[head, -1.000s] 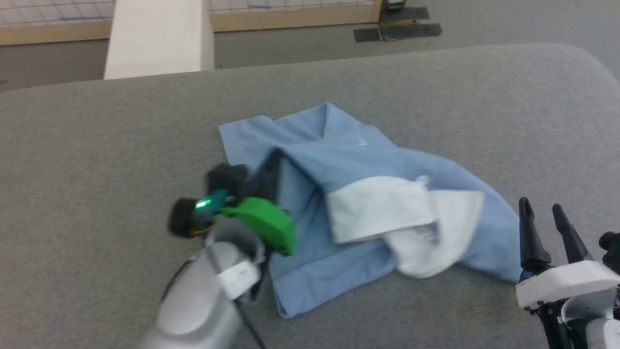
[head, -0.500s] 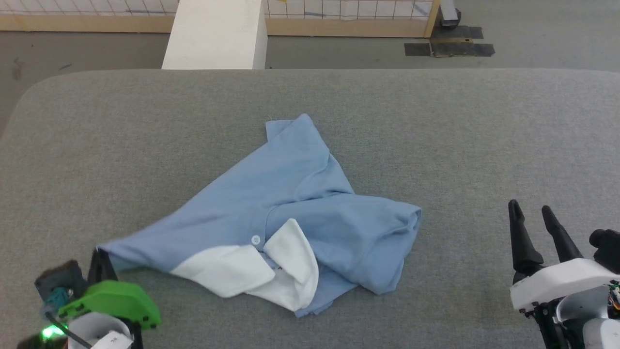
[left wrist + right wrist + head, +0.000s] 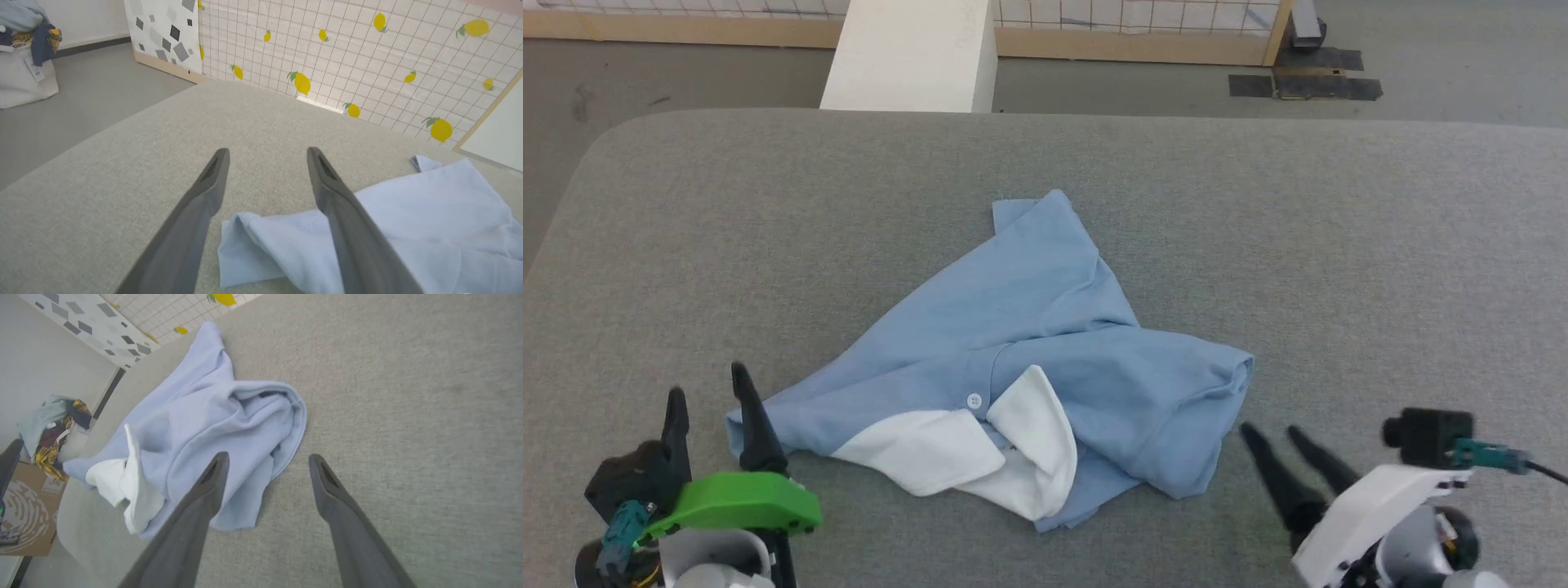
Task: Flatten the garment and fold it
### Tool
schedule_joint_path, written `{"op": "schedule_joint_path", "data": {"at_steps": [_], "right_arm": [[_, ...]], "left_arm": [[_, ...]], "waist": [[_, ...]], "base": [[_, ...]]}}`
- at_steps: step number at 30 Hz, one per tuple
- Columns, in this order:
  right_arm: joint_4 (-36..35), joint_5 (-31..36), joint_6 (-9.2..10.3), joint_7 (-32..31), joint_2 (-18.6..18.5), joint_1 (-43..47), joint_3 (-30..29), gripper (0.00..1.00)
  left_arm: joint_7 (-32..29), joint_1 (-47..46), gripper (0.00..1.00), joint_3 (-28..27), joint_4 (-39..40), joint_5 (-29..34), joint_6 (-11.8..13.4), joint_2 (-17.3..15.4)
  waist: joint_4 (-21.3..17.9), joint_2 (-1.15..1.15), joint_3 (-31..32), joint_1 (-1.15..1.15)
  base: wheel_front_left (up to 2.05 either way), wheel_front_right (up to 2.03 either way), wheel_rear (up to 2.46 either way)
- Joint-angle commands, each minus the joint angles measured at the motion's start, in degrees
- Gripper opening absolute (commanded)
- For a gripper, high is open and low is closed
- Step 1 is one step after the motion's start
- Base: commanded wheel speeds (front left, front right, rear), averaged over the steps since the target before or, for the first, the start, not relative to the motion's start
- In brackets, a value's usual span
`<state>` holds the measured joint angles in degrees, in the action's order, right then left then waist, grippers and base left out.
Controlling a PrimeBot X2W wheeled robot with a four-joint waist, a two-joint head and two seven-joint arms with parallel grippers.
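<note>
The shirt (image 3: 1029, 343) lies in a crumpled heap at the centre of the head view, on the grey padded table (image 3: 1339, 245), so we judge the flattening barely begun. One end tapers toward the top of the frame and the body is bunched toward the right. The white collar (image 3: 980, 449) flops open along the lower edge, with a button (image 3: 974, 400) showing just above it. Our left gripper (image 3: 706, 384) sits at the lower left with its jaws wide apart, the inner finger just beside the shirt's left corner. In the left wrist view that corner lies between and under the fingers, with nothing pinching it, and we read this as the gripper having just let go of it after pulling it out to the left. Our right gripper (image 3: 1270, 430), at the lower right, also stands open and empty. Its tips point toward the bunched right side nearby, likely so that both arms can draw the cloth out flat.
</note>
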<state>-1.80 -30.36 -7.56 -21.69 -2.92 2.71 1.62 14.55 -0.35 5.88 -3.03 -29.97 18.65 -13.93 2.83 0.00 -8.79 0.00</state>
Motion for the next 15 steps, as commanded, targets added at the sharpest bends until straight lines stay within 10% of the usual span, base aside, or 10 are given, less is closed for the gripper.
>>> {"op": "schedule_joint_path", "data": {"at_steps": [1,11,12,15], "right_arm": [[-0.8,-2.0,0.08,-2.8,0.0,1.2,1.9,1.0],[4.1,2.0,0.08,-9.3,0.0,-2.8,5.2,1.0],[4.9,1.6,0.08,-9.6,0.0,-3.6,5.4,0.9],[5.9,1.2,0.08,-8.5,0.0,-5.8,6.2,0.0]], "left_arm": [[0.4,-0.9,1.0,-1.7,3.1,4.3,-1.8,2.4],[0.4,-1.8,1.0,-5.0,5.5,12.7,-10.1,9.9],[0.4,-2.0,1.0,-5.1,5.2,13.0,-10.7,10.2],[0.4,-2.3,1.0,-5.6,4.3,13.3,-11.6,10.7]], "waist": [[1.1,0.0,-0.3,0.0],[4.8,0.0,-2.5,0.0],[5.2,0.0,-2.7,0.0],[5.8,0.0,-3.0,0.0]], "base": [[0.0,0.0,0.0],[0.0,0.0,0.0],[0.0,0.0,0.0],[0.0,0.0,0.0]]}}
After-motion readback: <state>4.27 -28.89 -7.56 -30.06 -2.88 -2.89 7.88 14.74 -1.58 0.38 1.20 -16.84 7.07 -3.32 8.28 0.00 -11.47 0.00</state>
